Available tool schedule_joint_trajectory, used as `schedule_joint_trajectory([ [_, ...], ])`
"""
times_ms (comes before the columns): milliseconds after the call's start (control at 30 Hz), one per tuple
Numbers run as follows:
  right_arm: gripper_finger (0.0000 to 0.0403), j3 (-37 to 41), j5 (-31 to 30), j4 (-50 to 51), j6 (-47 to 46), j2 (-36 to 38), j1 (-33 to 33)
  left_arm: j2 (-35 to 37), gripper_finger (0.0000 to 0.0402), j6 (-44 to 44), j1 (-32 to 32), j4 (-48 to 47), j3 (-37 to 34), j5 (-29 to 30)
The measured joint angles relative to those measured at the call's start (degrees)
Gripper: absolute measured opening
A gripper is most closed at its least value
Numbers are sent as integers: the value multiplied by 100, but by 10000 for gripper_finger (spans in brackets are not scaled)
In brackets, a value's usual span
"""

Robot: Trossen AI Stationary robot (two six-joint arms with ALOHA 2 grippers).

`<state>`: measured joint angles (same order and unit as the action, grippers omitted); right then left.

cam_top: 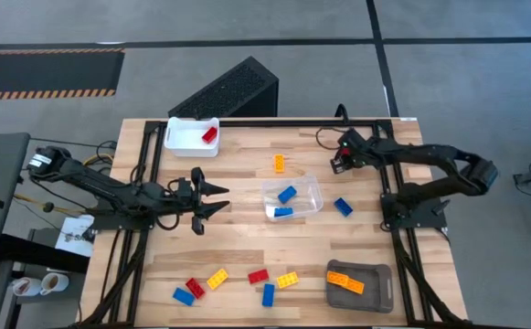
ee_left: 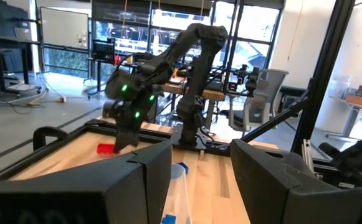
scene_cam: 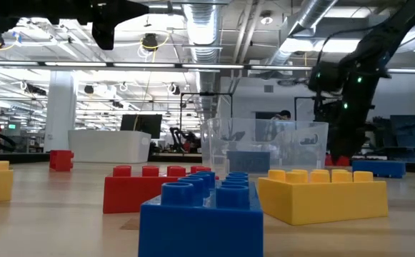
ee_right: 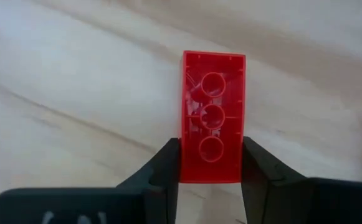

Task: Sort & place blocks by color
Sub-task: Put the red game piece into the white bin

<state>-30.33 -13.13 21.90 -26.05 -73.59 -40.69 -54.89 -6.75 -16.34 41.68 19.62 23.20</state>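
My right gripper (cam_top: 339, 164) is over the far right part of the table, shut on a red studded block (ee_right: 212, 118). My left gripper (cam_top: 216, 201) hovers open at mid-left, short of the clear container (cam_top: 313, 190), which holds blue blocks (cam_top: 286, 195). A white tray (cam_top: 181, 137) at the far left holds one red block (cam_top: 209, 134). A grey tray (cam_top: 375, 272) near right holds orange blocks (cam_top: 345, 281). Loose on the wood lie an orange block (cam_top: 279, 164), a blue block (cam_top: 343, 206) and several red, blue and yellow blocks (cam_top: 259, 276) along the near edge. My right gripper pinches the red block between its two fingers (ee_right: 170, 167), which sit on the long sides at the end nearest the wrist (ee_right: 210, 169). The block's hollow underside faces the wrist camera and it juts forward past the fingertips. The fingers slant down from the table's right side. I cannot tell if it clears the table.
Black frame rails (cam_top: 274, 121) run along the table's far and side edges. A black perforated box (cam_top: 228, 90) stands beyond the far edge. Bare wood (cam_top: 247, 238) lies between the clear container and the near row of blocks.
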Motion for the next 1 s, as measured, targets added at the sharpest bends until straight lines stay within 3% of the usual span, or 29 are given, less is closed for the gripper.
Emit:
schedule_joint_trajectory([
  [267,130,-19,-18,-269,-429,1414,1435,0,153,-324,0,-165,3,50],
  [433,133,-19,-19,-1522,-335,1700,2597,-157,174,-659,0,-240,4,80],
  [733,136,-29,-9,-4317,488,869,4027,-1073,262,-729,380,850,42,298],
  [1000,140,-571,169,-5069,673,-263,4226,-2439,307,-645,925,1572,693,-360],
])
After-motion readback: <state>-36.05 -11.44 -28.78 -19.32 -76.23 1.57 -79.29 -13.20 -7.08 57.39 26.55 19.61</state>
